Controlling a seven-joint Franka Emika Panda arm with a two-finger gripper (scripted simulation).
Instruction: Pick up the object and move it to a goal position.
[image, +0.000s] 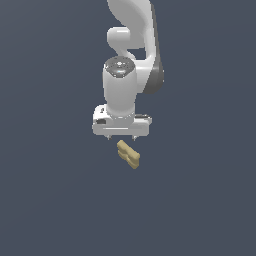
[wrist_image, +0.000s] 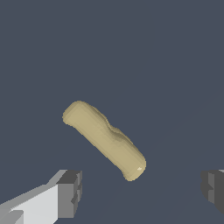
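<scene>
The white arm (image: 131, 55) hangs over the dark table (image: 45, 200), its tool (image: 122, 138) pointing down with fingers (wrist_image: 70, 192) spread wide apart, gripping nothing. The tan object (image: 128, 154) lies slantwise just beneath it, untouched.

Small tan-yellow lumpy elongated piece (wrist_image: 105, 140) looks matt, waxy-smooth, faint sheen at one end. White robot arm (image: 131, 47) is glossy smooth plastic-like shell; white gripper (image: 121, 138) has matt dark grey finger pads (wrist_image: 70, 192). Flat slate-blue ground (image: 45, 200) is matt, featureless.
</scene>
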